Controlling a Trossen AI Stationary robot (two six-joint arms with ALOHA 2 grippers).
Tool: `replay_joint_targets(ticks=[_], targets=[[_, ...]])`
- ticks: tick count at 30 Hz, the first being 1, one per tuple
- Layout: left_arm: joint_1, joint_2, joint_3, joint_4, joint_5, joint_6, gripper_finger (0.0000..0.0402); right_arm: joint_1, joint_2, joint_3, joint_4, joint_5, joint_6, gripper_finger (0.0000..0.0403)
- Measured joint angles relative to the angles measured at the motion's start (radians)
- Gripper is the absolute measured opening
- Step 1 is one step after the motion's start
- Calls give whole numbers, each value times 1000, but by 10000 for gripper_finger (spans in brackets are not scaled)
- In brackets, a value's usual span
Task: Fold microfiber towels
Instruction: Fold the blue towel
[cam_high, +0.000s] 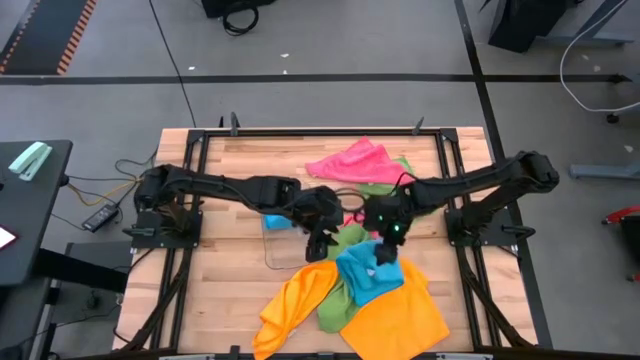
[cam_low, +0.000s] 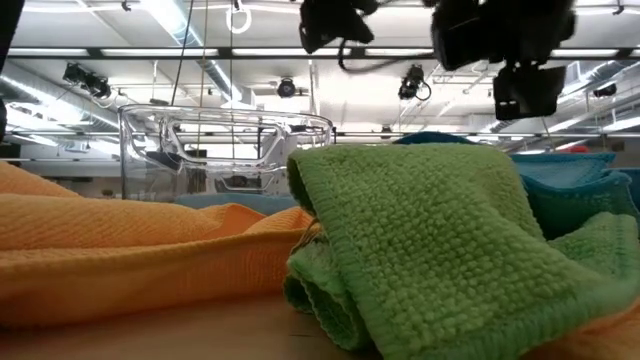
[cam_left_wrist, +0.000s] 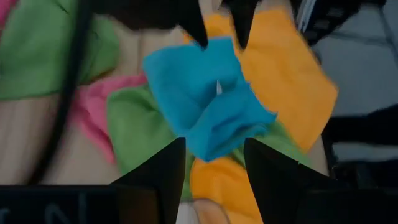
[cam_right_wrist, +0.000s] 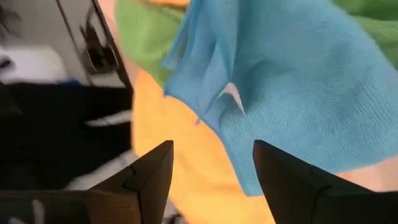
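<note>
Sky-blue towel (cam_high: 368, 270) lies crumpled at lower centre of the high view, under both grippers. The right gripper (cam_high: 388, 250) hangs over it with jaws apart, grasping nothing; the left gripper (cam_high: 318, 243), just left, is likewise spread and empty. Green towel (cam_high: 340, 300) and orange towels (cam_high: 400, 315) lie beneath and around; a pink towel (cam_high: 355, 160) lies upper centre. The clear tray (cam_high: 280, 245) is partly hidden by the left arm.
</note>
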Motion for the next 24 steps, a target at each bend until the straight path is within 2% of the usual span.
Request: replay_joint_targets(ticks=[7, 14, 19, 24], targets=[[-36, 88, 0, 68, -1, -1, 172, 106, -53, 0, -115, 146, -25, 229], [-60, 125, 1, 132, -27, 6, 172, 189, -219, 0, -225, 283, -9, 229], [-59, 128, 0, 147, -32, -30, 166, 215, -321, 0, -371, 328, 3, 229], [-67, 128, -1, 153, -32, -47, 163, 214, -400, 0, -404, 341, 4, 229]])
